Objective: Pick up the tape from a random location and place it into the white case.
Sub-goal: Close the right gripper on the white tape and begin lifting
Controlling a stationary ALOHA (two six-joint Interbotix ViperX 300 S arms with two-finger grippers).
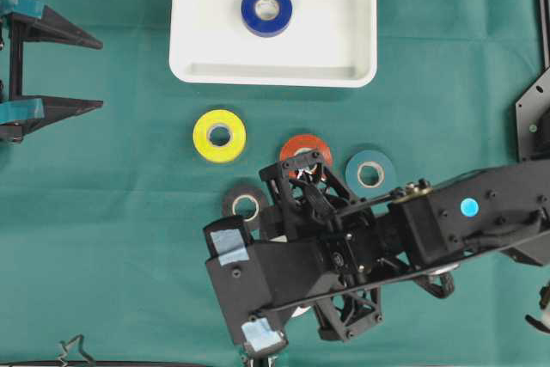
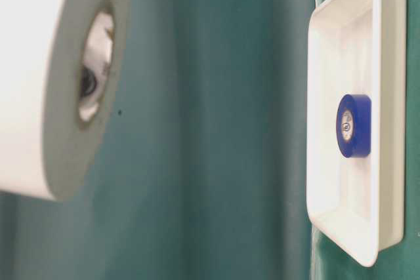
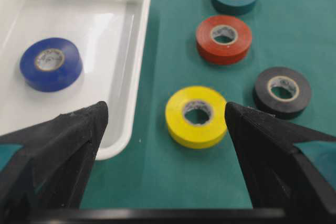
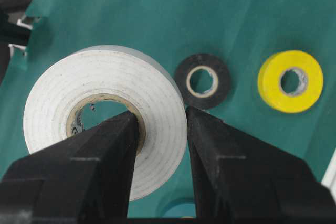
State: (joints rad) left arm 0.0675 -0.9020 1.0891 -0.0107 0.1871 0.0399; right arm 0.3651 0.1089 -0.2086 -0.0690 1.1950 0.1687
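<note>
My right gripper (image 4: 161, 116) is shut on a white tape roll (image 4: 105, 77), one finger through its hole and the other outside the wall. The roll hangs above the green cloth and looms large and blurred in the table-level view (image 2: 39, 77). The white case (image 1: 273, 75) lies at the back centre with a blue tape roll (image 1: 266, 10) lying flat inside it. My left gripper (image 1: 101, 73) stands open at the far left with nothing between its fingers. In the left wrist view it faces the case's near corner (image 3: 118, 148) and a yellow roll (image 3: 197, 116).
Loose rolls lie on the cloth in front of the case: yellow (image 1: 219, 136), red (image 1: 301, 148), teal (image 1: 370, 169) and black (image 1: 245, 204). The right arm (image 1: 447, 221) stretches in from the right, covering parts of the red and black rolls.
</note>
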